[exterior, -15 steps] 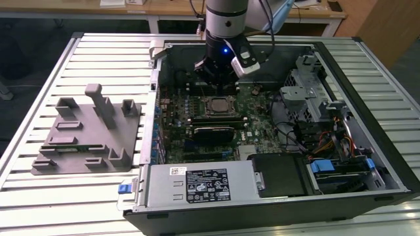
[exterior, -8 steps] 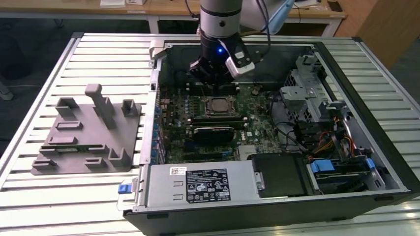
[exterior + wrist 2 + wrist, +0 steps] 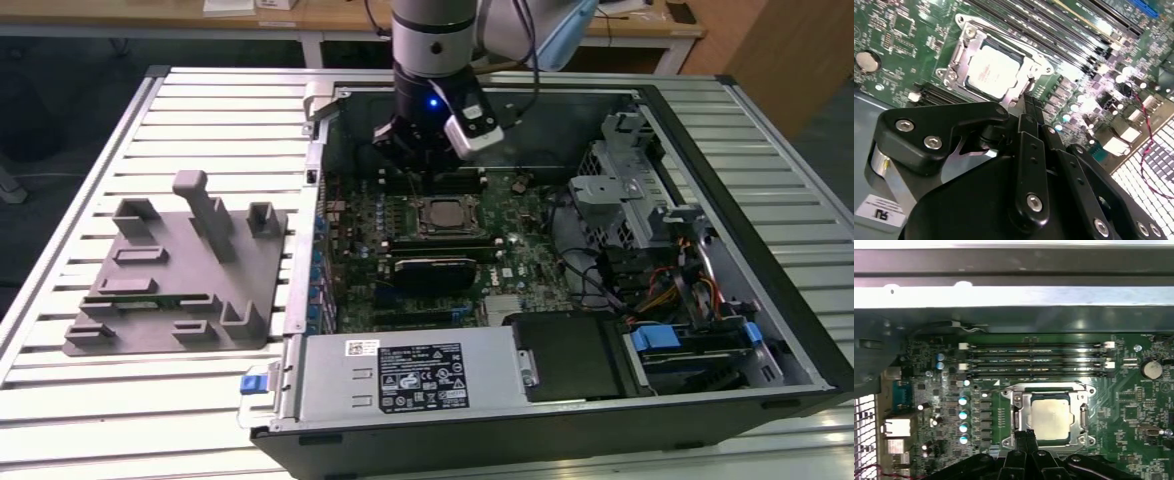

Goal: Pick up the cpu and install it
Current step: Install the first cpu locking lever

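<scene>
Item: cpu (image 3: 1050,417) — seated in motherboard socket (image 3: 1016,412)
Silver top plate lies flat inside the socket frame, within the open computer case (image 3: 561,440). Gripper (image 3: 1027,432) hangs just over the socket's edge — fingers clenched together, grasping nothing.

one cpu (image 3: 1050,418), one gripper (image 3: 1026,435), one open computer case (image 3: 787,300), one grey fixture tray (image 3: 180,290).
</scene>
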Available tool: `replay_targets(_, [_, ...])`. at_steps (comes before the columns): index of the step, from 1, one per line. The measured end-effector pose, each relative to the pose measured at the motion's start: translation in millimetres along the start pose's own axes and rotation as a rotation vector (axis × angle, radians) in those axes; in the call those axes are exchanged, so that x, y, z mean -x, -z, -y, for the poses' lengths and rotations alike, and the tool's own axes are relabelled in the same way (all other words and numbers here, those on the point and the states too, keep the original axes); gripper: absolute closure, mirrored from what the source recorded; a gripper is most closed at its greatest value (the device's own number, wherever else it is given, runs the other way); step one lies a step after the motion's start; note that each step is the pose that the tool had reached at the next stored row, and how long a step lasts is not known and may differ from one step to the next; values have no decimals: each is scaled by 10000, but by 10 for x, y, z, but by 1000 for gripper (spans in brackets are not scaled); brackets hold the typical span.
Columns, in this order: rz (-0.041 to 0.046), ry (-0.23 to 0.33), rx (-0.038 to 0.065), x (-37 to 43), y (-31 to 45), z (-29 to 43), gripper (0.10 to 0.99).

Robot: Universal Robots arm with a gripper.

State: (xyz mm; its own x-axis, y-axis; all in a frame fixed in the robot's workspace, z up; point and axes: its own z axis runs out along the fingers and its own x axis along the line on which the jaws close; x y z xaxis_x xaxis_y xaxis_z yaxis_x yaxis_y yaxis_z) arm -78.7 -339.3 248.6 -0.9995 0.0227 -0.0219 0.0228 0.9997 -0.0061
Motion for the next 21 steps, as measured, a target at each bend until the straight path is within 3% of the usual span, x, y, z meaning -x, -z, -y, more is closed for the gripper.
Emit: replay_targets(21, [-1, -1, 64, -292, 6, 7, 980])
